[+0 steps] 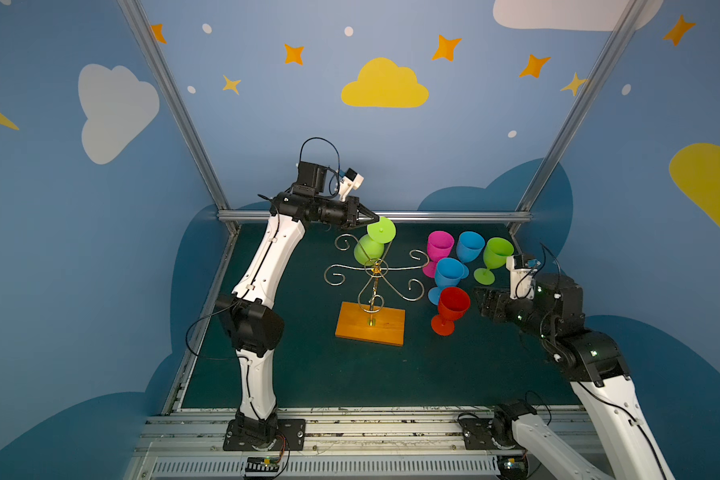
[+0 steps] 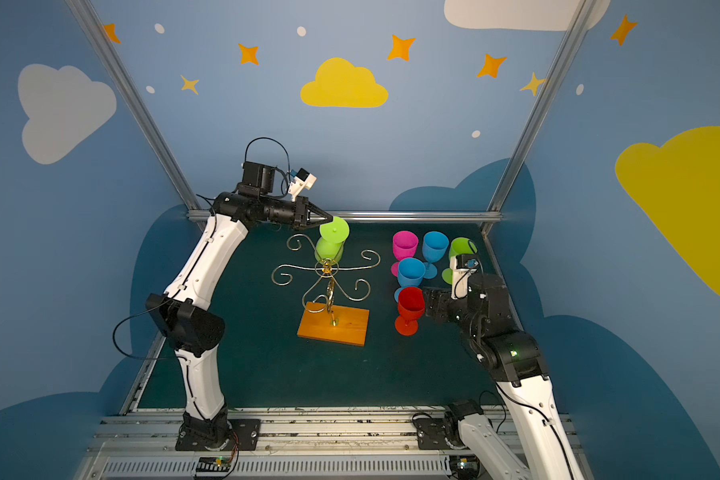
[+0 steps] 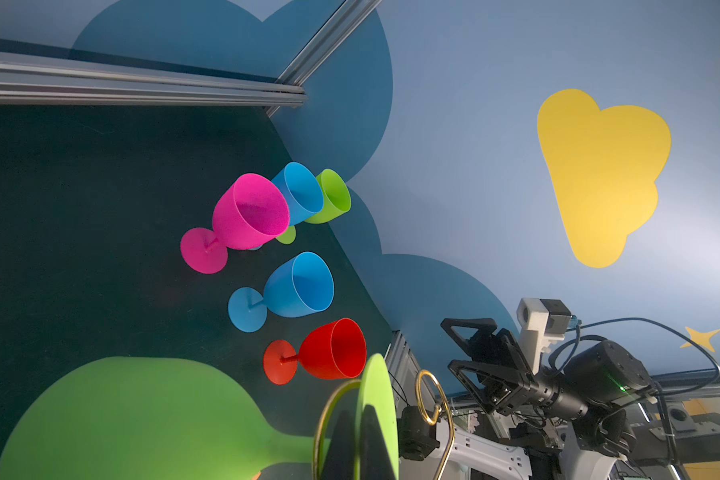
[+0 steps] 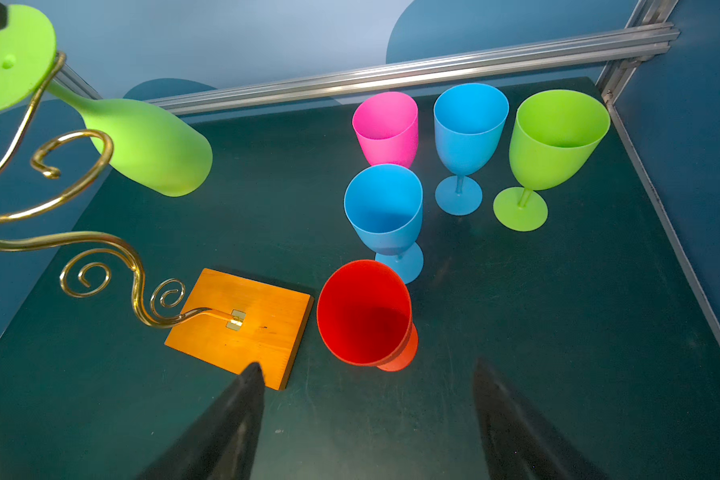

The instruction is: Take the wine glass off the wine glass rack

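A lime-green wine glass (image 1: 369, 249) (image 2: 328, 249) hangs bowl-down and tilted from a back arm of the wine glass rack (image 1: 376, 270) (image 2: 327, 268), a gold wire stand on an orange wooden base (image 4: 242, 324). My left gripper (image 1: 374, 219) (image 2: 328, 219) (image 3: 358, 415) is shut on the rim of the glass's round foot (image 3: 378, 399) (image 4: 9, 62), reaching in from the left. A wire arm curls under the foot. My right gripper (image 1: 476, 301) (image 2: 427, 303) (image 4: 371, 376) stands open just right of a red glass, holding nothing.
Several glasses stand upright to the right of the rack: pink (image 1: 440, 245), blue (image 1: 470, 245), green (image 1: 499, 251), blue (image 1: 449, 272) and red (image 1: 453, 305). An aluminium rail (image 1: 433, 216) bounds the back of the dark mat.
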You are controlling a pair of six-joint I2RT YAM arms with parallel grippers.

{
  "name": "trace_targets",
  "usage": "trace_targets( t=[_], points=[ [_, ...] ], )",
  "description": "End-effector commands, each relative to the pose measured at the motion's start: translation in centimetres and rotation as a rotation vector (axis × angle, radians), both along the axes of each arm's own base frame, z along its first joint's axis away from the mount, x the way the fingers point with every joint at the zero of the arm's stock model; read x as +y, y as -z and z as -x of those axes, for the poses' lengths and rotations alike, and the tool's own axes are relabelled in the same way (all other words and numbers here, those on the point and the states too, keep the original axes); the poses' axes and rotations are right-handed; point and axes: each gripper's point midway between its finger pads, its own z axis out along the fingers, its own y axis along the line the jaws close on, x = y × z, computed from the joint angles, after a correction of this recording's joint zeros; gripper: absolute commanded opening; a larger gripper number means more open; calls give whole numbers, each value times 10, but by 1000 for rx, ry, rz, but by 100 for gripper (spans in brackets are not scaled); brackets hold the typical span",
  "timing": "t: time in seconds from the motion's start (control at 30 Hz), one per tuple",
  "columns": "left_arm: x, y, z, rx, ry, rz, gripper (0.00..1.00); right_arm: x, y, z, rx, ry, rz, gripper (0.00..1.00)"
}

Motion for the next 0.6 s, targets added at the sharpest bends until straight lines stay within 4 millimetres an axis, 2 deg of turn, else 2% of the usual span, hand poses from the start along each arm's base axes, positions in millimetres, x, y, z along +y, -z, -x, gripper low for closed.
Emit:
trace_targets(
  t=[0.0, 0.2, 0.57],
  points=[
    [1, -5, -9, -10, -10, 29, 3, -3, -3, 1, -22, 5, 10, 78],
    [-1, -15, -14, -24, -12, 68, 3, -4, -3, 3, -21, 7, 11, 79],
    [-10, -17, -9, -21, 17, 84, 3, -5, -4, 5, -23, 10, 8, 79]
  ],
)
